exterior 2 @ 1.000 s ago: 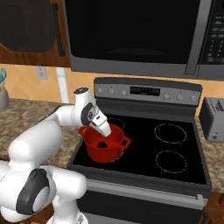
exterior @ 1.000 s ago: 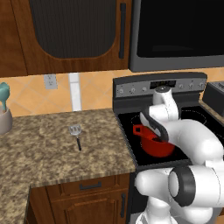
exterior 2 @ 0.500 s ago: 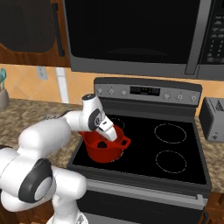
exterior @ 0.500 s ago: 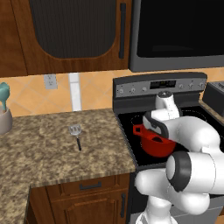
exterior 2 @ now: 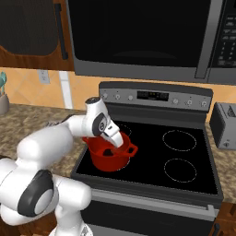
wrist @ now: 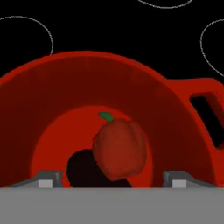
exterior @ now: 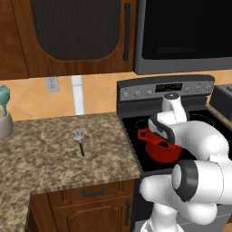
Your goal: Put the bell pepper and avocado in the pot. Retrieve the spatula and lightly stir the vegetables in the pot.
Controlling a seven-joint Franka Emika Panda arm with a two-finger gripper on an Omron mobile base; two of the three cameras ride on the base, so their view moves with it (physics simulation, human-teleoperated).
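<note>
A smooth, bright red pot [exterior 2: 109, 157] sat on a glossy black stovetop [exterior 2: 184, 161]. The tabletop [exterior: 54, 156] looked like speckled granite. The spatula [exterior: 79, 137] had a silver metal head. Cabinets [exterior: 97, 206] were polished wood.

A red bell pepper [wrist: 119, 148] with a green stem lies inside the red pot [wrist: 57, 100], partly overlapping the dark avocado [wrist: 85, 170] beside it.
</note>
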